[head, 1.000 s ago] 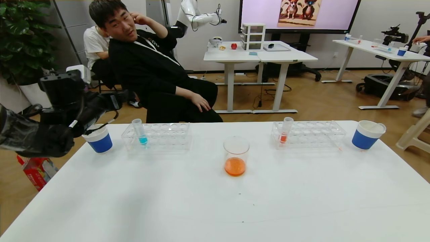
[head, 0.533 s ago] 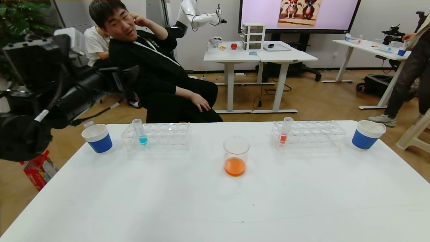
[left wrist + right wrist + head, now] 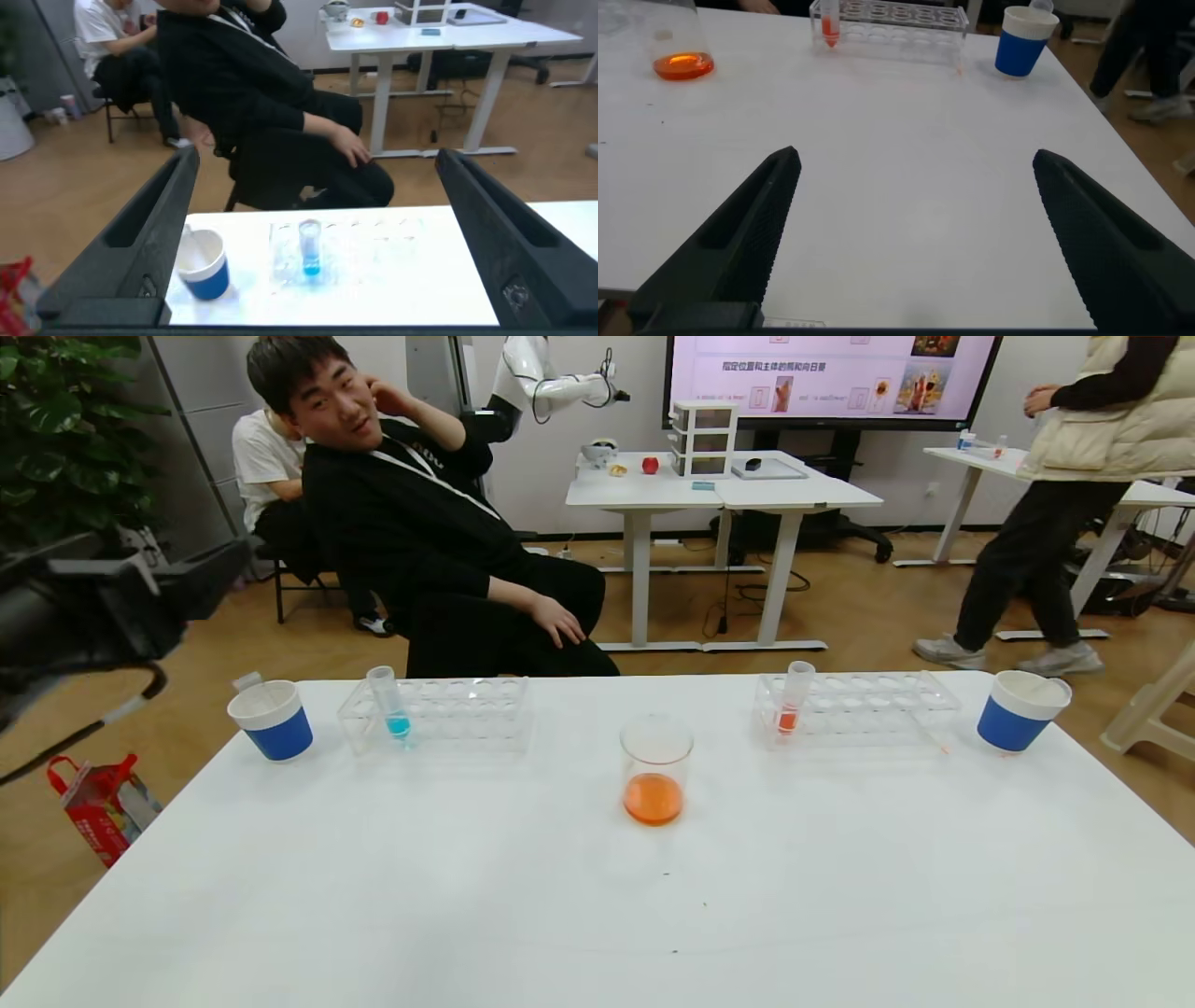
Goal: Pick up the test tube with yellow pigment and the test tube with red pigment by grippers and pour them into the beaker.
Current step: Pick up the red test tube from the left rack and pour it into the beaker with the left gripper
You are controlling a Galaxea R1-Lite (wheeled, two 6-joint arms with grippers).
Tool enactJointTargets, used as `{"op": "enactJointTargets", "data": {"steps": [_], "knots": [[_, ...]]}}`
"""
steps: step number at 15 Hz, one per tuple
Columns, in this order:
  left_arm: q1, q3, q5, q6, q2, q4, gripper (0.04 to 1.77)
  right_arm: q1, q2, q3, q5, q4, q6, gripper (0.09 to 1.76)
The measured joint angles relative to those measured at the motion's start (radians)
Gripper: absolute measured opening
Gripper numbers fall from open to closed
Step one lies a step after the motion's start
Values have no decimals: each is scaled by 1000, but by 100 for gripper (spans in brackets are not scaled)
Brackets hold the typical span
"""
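Ahead of me: light wood plank floor [image 3: 840, 607], two white-legged office desks [image 3: 724, 490], big wall-mounted display screen [image 3: 831, 378], leafy green plant [image 3: 65, 429].

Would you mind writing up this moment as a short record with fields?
beaker: table centre, orange liquid at bottom
left rack: one tube with blue liquid
right rack: one tube with red liquid
paper cups: left cup, right cup
left end effector: open, raised beyond the table's left edge
right end effector: open, above near table, holding nothing
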Motion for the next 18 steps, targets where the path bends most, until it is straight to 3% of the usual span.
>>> {"op": "enactJointTargets", "data": {"steps": [4,7,9,12,13,15,18], "knots": [[51,173,-1,18,-256,12,175,0,0,0,1,0,0,173],[58,236,0,19,-457,90,175,0,0,0,1,0,0,173],[56,249,10,19,-606,231,175,0,0,0,1,0,0,173],[56,234,35,17,-840,536,175,0,0,0,1,0,0,173],[60,227,39,14,-897,572,175,0,0,0,1,0,0,173],[74,238,16,17,-996,584,175,0,0,0,1,0,0,173],[83,340,-75,24,-1141,584,175,0,0,0,1,0,0,173]]}}
